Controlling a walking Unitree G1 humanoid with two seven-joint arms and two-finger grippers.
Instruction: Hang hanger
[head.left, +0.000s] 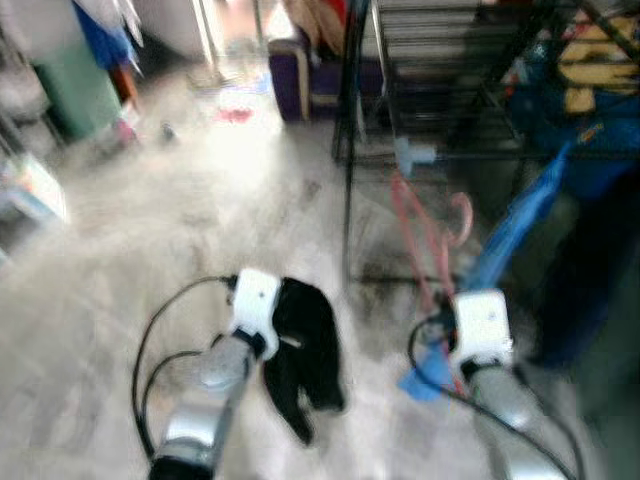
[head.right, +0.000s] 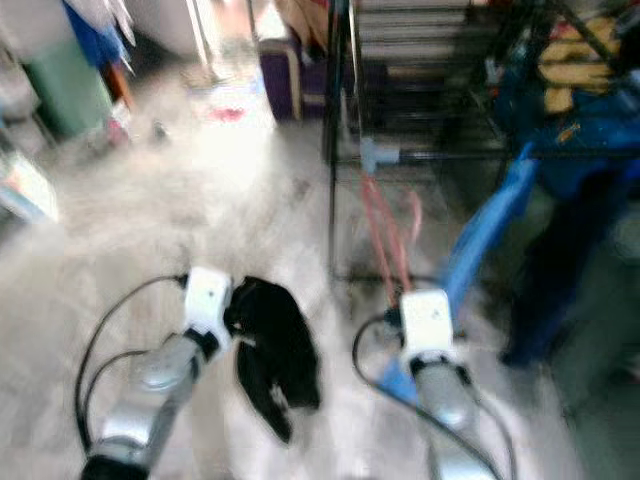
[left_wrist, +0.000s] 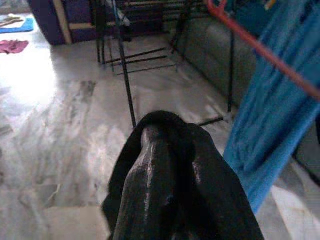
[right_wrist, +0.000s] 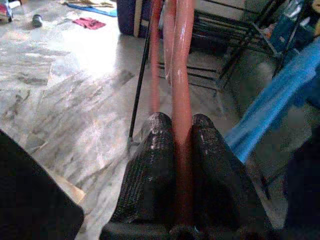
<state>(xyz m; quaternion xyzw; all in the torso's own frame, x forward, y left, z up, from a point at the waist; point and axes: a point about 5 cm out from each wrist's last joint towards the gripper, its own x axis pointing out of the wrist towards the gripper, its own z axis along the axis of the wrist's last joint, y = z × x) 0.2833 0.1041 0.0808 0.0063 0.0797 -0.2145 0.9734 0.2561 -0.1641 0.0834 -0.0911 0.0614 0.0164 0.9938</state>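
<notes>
My right gripper (right_wrist: 182, 165) is shut on the shaft of a pink hanger (right_wrist: 181, 75), which stands up from its fingers (right_wrist: 150, 175). In the eye views the pink hanger (head.left: 425, 250) rises toward the dark rail of a black drying rack (head.left: 440, 155). A blue garment (head.left: 515, 225) hangs beside it, to the right. My left gripper (head.left: 285, 325) is held low over the floor with a black cloth (head.left: 305, 360) held in it and hanging down. In the left wrist view the black cloth (left_wrist: 175, 180) is held between the fingers.
The floor is pale marble (head.left: 200, 220). A purple box (head.left: 295, 80) and a green bin (head.left: 75, 85) stand at the back, with a pink rag (head.left: 235, 115) on the floor between them. A dark shape (head.left: 590, 270) stands at the right. The picture is blurred.
</notes>
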